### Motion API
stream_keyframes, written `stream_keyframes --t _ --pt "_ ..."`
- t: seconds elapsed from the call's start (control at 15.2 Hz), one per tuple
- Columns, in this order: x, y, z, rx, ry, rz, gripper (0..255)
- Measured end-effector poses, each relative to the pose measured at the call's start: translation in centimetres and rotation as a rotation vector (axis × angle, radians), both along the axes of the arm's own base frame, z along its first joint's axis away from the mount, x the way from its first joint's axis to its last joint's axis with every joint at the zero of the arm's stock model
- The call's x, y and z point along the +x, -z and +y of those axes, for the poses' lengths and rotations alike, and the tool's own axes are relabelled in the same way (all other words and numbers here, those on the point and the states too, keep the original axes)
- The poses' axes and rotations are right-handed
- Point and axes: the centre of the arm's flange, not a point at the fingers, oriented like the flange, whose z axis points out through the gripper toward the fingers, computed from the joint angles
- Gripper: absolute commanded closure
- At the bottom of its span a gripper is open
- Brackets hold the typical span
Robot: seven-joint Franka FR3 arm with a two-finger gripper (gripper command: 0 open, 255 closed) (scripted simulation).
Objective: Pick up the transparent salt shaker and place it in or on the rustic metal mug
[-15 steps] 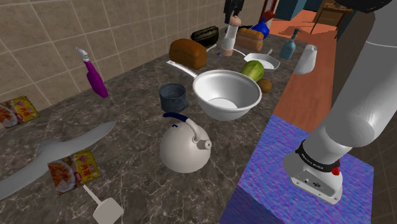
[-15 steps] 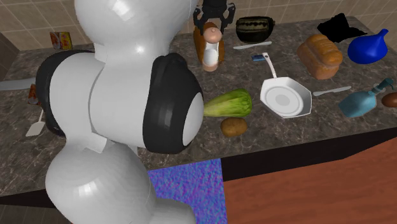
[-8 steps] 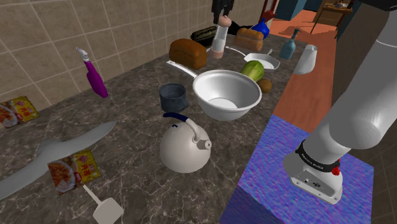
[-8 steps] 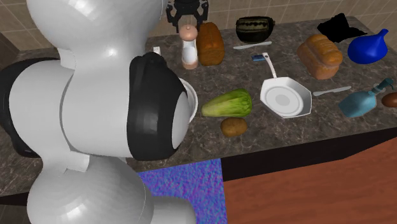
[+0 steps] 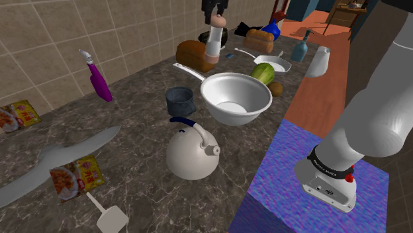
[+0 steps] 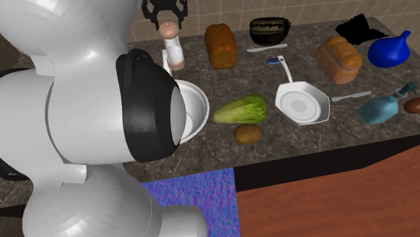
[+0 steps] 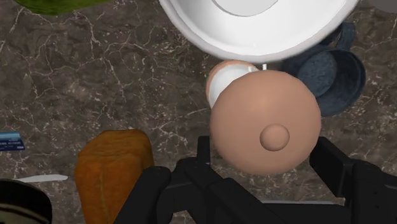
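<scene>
The jaws are closed on the salt shaker [image 5: 212, 41], pinching it by its peach domed cap. It hangs upright, clear of the worktop [image 5: 139, 129], at the upper centre of the shoulder view and in front of a brown loaf [image 5: 195, 55]. In the wrist view the cap sits squarely between the two black fingers [image 7: 205, 153]. The dark blue-grey metal mug [image 7: 336, 75] lies just beside it, past the rim of a big white bowl [image 7: 254, 25].

The step in hand looks like the carry to the mug, which stands at the centre of the shoulder view, below and left of the shaker. To do it well, the arm should hold this height over the loaf and bring the shaker's base right above the mug's mouth. It should then lower straight and let go only once the base is inside the rim, because a tall shaker in a squat mug could topple.

Across the shoulder view from the left:
- A snack packet [image 5: 18, 114] lies at the left edge.
- A purple spray bottle [image 5: 98, 78] stands nearer the wall.
- A white kettle [image 5: 190, 153] sits at the lower centre, near the mug but off the likely path.
- The bowl stands just beside the mug on its right, and its high rim is the main thing crowding the descent.
- Further right are a lettuce [image 5: 263, 71], a white pan [image 5: 278, 65] and a teal bottle [image 5: 301, 46], all well apart from the mug.
</scene>
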Motion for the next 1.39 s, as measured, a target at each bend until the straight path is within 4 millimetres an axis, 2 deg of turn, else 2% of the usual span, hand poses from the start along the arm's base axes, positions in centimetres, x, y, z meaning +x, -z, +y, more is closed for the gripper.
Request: stream_keyframes --t 0.92,1.06,1.39 --pt "0.8 -2.9 18.1 0.000 0.000 0.000 255" --pt "0.8 -2.3 19.0 0.000 0.000 0.000 255" --pt "0.5 0.2 19.3 0.000 0.001 0.001 255"
